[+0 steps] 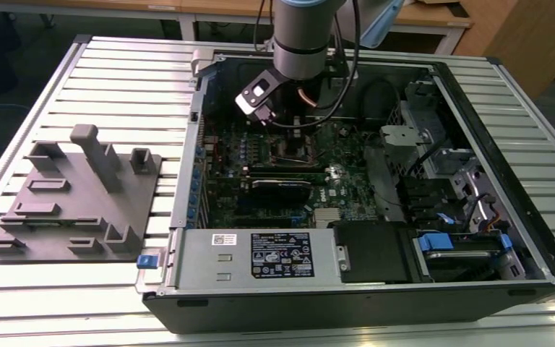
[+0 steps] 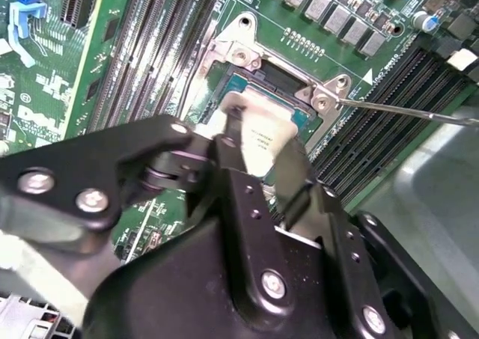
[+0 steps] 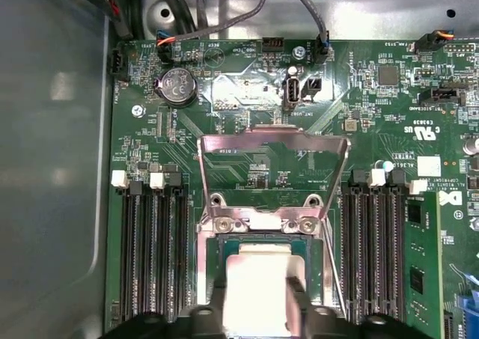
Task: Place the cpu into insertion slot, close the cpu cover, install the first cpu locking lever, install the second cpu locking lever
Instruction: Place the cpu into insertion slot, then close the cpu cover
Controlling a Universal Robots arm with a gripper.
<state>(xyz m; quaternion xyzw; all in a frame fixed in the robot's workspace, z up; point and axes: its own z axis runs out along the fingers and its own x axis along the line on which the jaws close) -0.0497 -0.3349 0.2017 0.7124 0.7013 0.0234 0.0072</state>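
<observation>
The cpu (image 3: 263,275) sits over the insertion slot (image 3: 262,241), between the memory slots (image 3: 153,257) at the motherboard's (image 3: 247,84) middle; I cannot tell if it is seated. My gripper's (image 3: 257,294) fingers (image 3: 216,309) are still closing above it. The cpu cover (image 3: 273,146) stands open, so I judge closing it and both locking levers (image 2: 404,110) are left.

Pincer (image 2: 263,141) hides much of the insertion slot (image 2: 299,118) in the second wrist view, and the cpu (image 3: 258,286) is cut off at the edge in the first wrist view. Seated? Can't tell.
</observation>
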